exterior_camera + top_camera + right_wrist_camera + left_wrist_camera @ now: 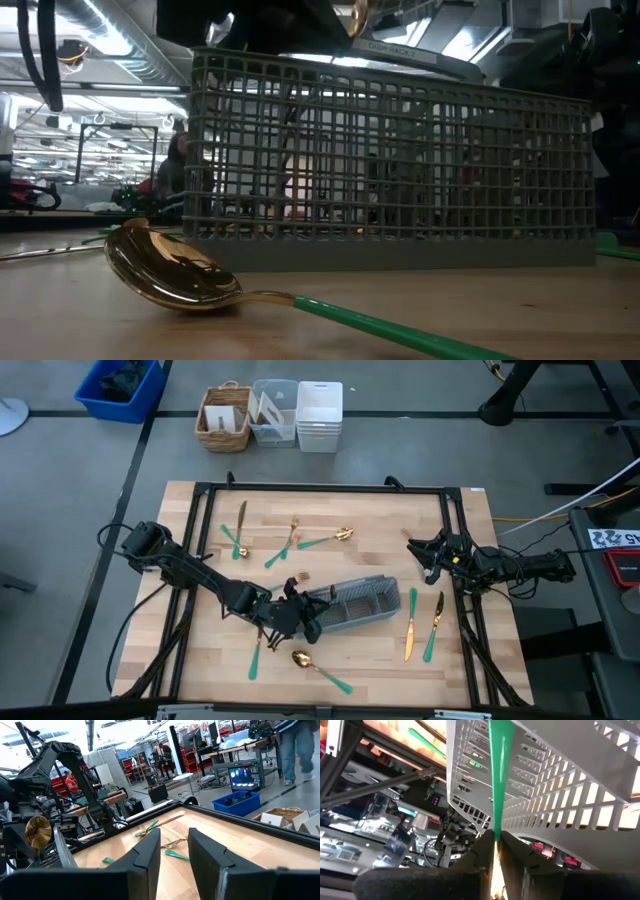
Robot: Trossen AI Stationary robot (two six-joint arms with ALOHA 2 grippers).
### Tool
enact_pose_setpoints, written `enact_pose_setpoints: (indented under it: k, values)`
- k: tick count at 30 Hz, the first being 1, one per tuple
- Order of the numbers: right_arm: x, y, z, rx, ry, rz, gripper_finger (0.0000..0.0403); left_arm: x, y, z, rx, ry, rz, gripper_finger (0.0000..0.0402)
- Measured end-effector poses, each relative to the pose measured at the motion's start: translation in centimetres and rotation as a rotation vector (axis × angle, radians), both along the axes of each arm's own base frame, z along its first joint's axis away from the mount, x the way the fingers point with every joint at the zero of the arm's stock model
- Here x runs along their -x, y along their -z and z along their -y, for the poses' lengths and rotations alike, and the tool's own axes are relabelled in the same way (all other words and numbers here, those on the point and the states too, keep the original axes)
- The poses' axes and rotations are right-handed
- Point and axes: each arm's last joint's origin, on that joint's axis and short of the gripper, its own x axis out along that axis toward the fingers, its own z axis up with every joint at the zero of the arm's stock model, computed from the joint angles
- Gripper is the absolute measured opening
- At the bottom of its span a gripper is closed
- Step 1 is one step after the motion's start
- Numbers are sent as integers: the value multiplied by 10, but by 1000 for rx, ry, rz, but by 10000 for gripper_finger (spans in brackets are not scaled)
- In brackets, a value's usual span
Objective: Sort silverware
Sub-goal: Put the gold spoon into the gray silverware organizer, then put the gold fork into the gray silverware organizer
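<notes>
At centre-left of the overhead view the left gripper pinches a slim teal-handled, gold-headed utensil at the grey slotted plastic caddy — one piece going in. About ten glossy forks, spoons and knives lie scattered on the pale wooden table — sorting has barely begun. At right, the right gripper hovers with fingers apart, empty.
</notes>
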Motion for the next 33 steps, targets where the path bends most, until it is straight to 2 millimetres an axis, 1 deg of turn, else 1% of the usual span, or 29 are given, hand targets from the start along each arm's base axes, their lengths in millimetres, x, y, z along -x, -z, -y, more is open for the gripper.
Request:
enact_pose_setpoints:
  k: [10, 21, 33]
  values:
    - [0, 0, 0, 0, 0, 0, 101, 0, 0, 1, 34, 22, -8, 19]
    - [0, 0, 0, 0, -1, 0, 101, 0, 0, 1, 93, -4, 10, 20]
    - [0, 0, 0, 0, -2, 0, 101, 0, 3, 1, 91, 13, -4, 50]
